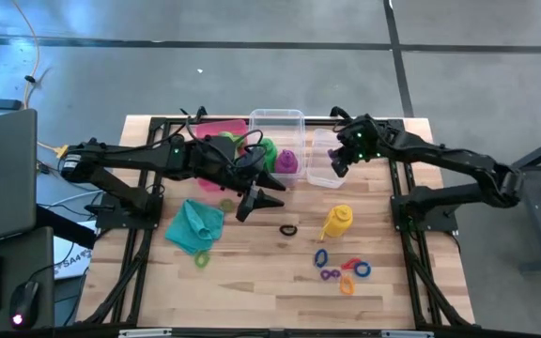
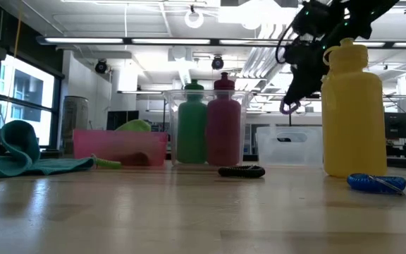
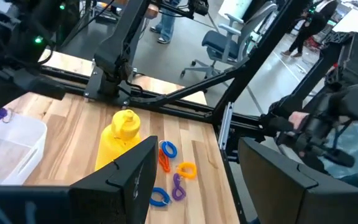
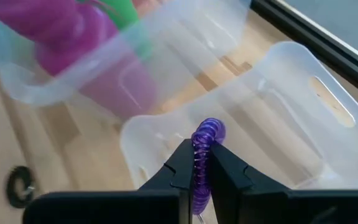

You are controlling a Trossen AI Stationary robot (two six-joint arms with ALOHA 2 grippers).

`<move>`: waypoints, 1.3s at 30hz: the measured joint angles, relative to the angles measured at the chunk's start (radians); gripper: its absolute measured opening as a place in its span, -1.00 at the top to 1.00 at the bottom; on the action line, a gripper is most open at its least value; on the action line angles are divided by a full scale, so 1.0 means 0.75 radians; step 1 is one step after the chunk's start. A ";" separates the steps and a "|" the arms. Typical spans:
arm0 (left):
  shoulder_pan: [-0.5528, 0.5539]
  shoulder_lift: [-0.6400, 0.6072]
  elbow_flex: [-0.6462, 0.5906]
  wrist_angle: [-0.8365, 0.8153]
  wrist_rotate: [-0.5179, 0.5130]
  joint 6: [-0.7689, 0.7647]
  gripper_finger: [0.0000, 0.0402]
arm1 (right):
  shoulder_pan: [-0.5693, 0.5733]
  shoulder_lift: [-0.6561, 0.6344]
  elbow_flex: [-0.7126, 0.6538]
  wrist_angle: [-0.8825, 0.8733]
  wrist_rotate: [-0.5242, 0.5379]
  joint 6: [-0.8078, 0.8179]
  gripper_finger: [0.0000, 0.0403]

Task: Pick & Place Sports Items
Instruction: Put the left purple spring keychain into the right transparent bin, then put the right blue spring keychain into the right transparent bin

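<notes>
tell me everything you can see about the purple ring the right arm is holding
The purple ring is a small coiled, rubbery-looking loop, ribbed like a spring. It stands on edge, pinched between the right gripper's dark fingers, its upper arc poking out above them. It hangs in the air over the empty clear bin, touching nothing but the fingers.

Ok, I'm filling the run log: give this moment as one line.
right gripper: shut on purple ring, above small clear bin | left gripper: open, empty, mid-table | yellow bottle: standing on table
</notes>
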 joint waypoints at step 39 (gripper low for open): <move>-0.013 0.001 0.000 0.001 0.000 -0.018 -0.07 | -0.063 -0.308 0.027 -0.005 -0.241 0.182 0.33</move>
